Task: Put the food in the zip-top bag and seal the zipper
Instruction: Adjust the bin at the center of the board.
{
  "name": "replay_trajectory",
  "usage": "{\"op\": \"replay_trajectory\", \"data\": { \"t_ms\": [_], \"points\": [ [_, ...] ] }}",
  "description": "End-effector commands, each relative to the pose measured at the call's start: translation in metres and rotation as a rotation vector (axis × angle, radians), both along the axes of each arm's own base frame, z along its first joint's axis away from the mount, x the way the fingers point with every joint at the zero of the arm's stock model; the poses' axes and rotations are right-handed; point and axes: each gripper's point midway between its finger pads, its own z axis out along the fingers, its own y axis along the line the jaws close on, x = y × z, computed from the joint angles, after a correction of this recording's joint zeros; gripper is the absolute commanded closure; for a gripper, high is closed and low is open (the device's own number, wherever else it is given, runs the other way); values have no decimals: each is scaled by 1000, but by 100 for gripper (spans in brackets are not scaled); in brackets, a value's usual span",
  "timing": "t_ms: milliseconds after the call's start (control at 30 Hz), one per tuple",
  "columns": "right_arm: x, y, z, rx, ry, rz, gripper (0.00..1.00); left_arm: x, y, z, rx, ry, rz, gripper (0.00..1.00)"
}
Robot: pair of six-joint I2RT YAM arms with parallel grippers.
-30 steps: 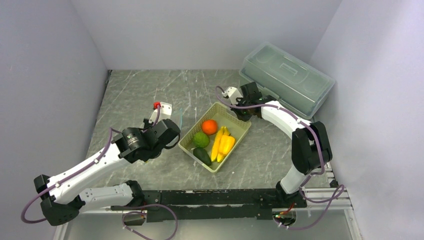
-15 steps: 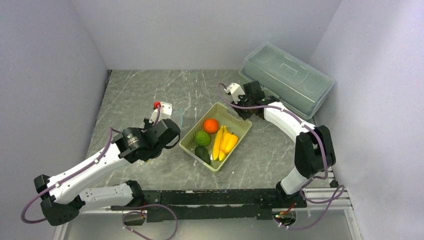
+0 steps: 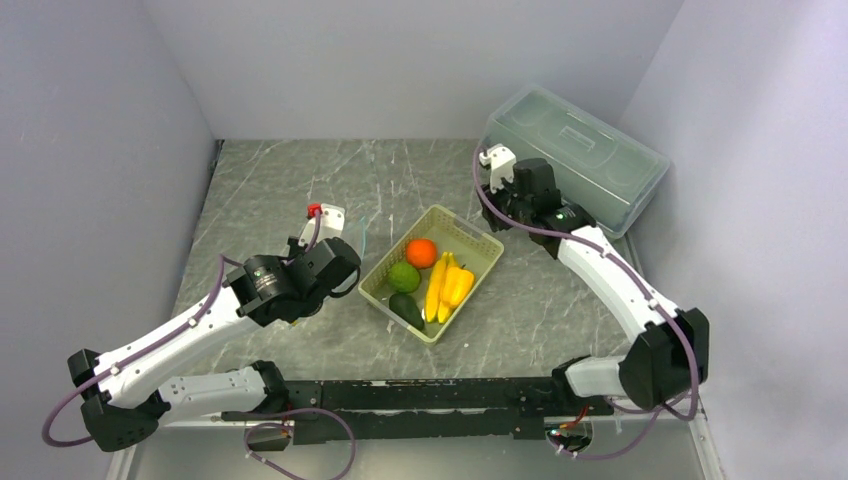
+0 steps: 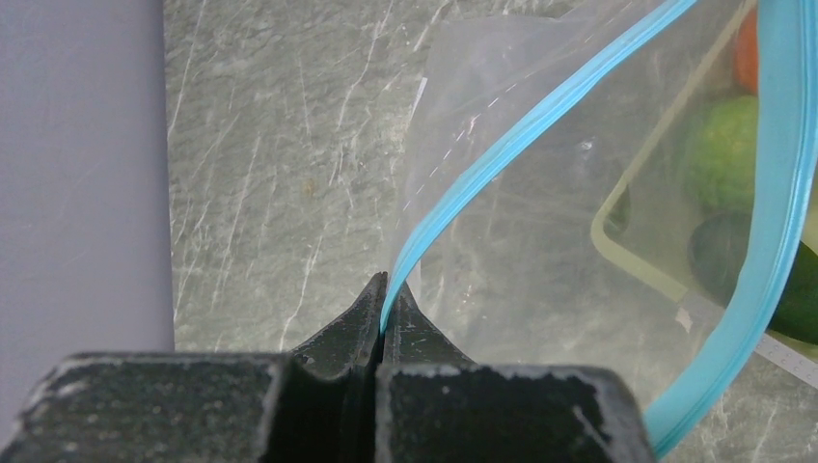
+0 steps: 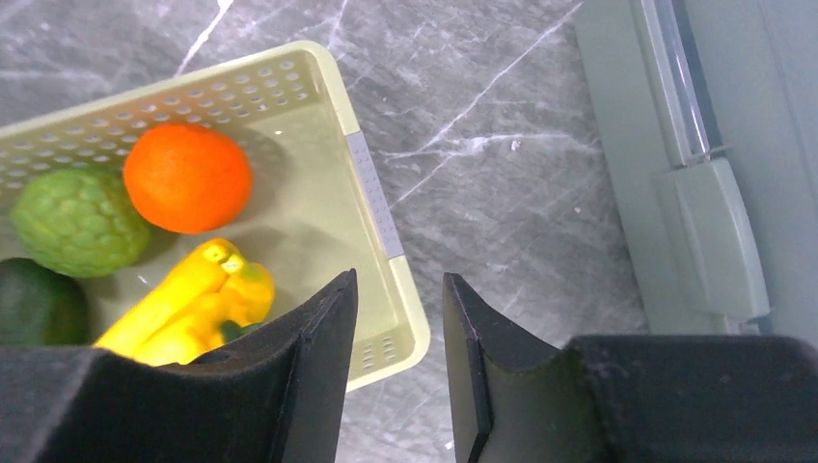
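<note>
Grey marbled worktop (image 3: 290, 190) between pale walls. From above the clear zip-top bag (image 4: 502, 222) almost vanishes beside the basket (image 5: 371, 193); only its blue zipper (image 4: 783, 193) shows. Left arm low and bent, left fingers (image 4: 403, 313) pinched shut on that zipper. Right fingers (image 5: 323, 338) gape, empty, over the basket holding the food (image 5: 188, 177)

One basket (image 3: 472, 248), five toy foods (image 3: 421, 253), one zip-top bag (image 4: 540, 222), one lidded box (image 3: 575, 155).

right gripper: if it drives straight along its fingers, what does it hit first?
Probably the basket rim: the right gripper points down at it, jaws open, the rim showing in the gap. Depth is unclear; slightly off, it would meet the table instead.
</note>
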Motion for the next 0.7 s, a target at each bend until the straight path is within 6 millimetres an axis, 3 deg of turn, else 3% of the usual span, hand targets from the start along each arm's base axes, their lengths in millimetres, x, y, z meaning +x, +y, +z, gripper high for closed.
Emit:
{"op": "replay_trajectory", "data": {
  "t_ms": [0,167,300,400,467,667],
  "points": [
    [-9,-4,23,137,-14,-124,59,3,-3,9,-27,-24,1,97],
    [-29,-9,24,246,12,-211,54,3,-4,9,-30,-24,-1,97],
    [-49,2,24,344,43,-169,49,3,-4,9,-31,-23,-1,97],
    [-60,5,23,426,57,-181,38,3,-4,8,-32,-22,-2,97],
    [-64,7,19,455,82,-192,36,3,-4,9,-36,-23,-3,97],
    [-73,17,-6,447,256,-200,47,2,-3,9,-37,-25,0,98]
  ]
}}
